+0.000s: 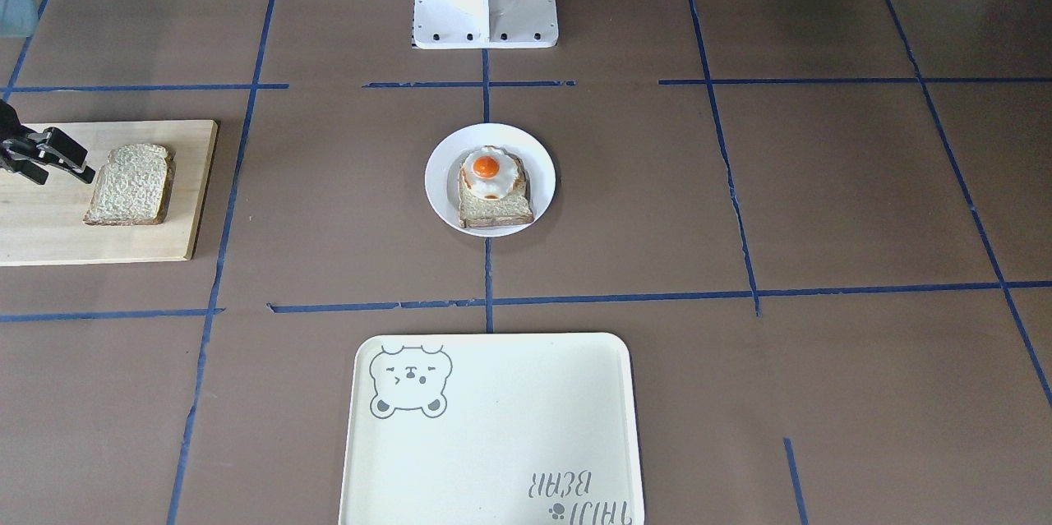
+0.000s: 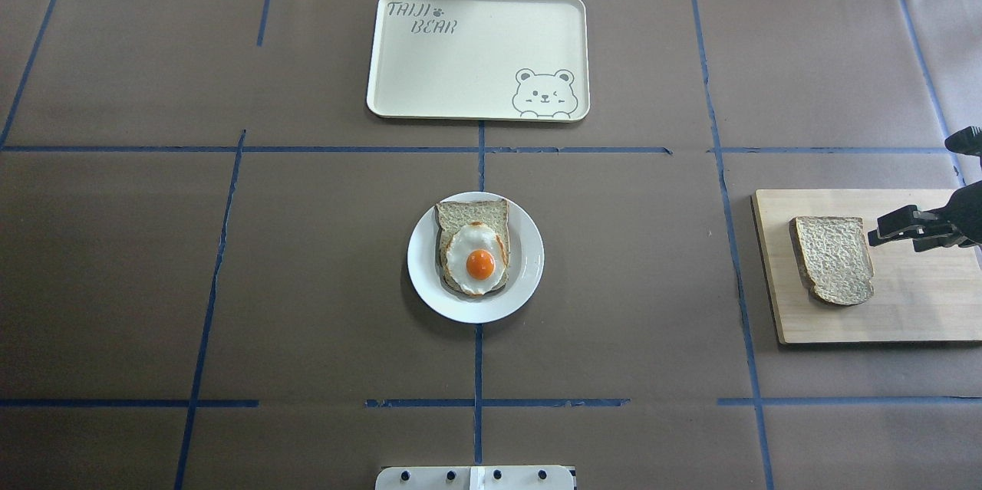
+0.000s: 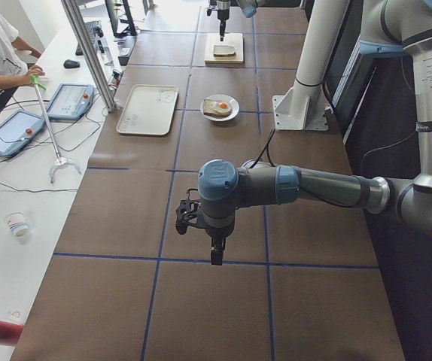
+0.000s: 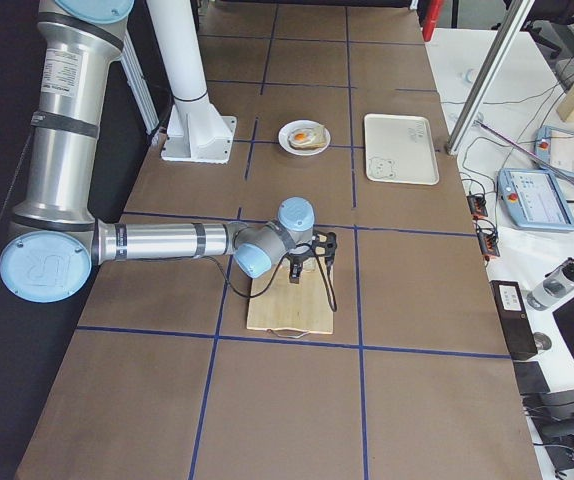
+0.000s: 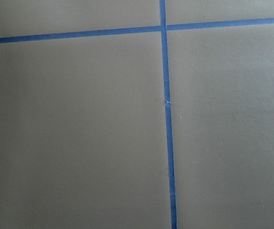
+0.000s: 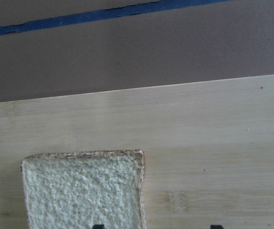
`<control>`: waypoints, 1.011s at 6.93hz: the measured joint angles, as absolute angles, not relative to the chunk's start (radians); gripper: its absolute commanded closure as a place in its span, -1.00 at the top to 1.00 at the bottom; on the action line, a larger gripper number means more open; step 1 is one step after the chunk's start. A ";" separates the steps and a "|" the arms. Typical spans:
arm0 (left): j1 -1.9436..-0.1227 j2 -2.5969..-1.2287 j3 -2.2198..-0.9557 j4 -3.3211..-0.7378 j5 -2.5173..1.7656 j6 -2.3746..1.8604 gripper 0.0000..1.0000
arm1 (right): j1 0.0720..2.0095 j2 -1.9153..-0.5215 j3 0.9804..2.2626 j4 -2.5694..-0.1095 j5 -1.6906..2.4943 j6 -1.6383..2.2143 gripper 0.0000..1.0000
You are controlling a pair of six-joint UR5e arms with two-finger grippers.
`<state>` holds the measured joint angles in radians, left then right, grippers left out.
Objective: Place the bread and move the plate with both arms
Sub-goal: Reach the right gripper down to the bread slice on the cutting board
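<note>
Brown paper crossed with blue tape covers the bench (image 2: 230,283). At the robot's right end the bread (image 2: 834,258) lies flat on a wooden board (image 2: 905,314). The right tool (image 2: 894,237) hangs over the slice's outer edge, on the side away from the plate (image 2: 529,275), jaws spread wide. From the wrist view, one fingertip is above the bread and the other above bare wood. The plate, at mid-bench, holds an egg toast (image 2: 472,215). Beyond it lies the bear tray (image 2: 476,53). The left tool (image 3: 215,252) points down over bare paper, well apart from everything. I cannot tell how its jaws stand.
</note>
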<state>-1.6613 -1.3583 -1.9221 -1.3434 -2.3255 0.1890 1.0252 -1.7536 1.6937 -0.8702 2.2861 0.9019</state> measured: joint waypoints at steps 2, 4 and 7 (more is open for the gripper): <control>-1.661 -1.363 -1.923 -1.344 -2.326 0.190 1.00 | 1.000 -1.732 1.646 -0.792 2.287 0.951 0.54; -1.661 -1.370 -1.922 -1.343 -2.326 0.190 1.00 | 0.979 -1.722 1.629 -0.776 2.287 0.975 0.40; -1.661 -1.371 -1.922 -1.343 -2.326 0.189 1.00 | 0.965 -1.721 1.623 -0.773 2.288 0.978 -0.56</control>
<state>-1.6613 -1.3713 -1.9221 -1.3433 -2.3255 0.1891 0.9650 -1.7212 1.6233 -0.7733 2.2881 0.9785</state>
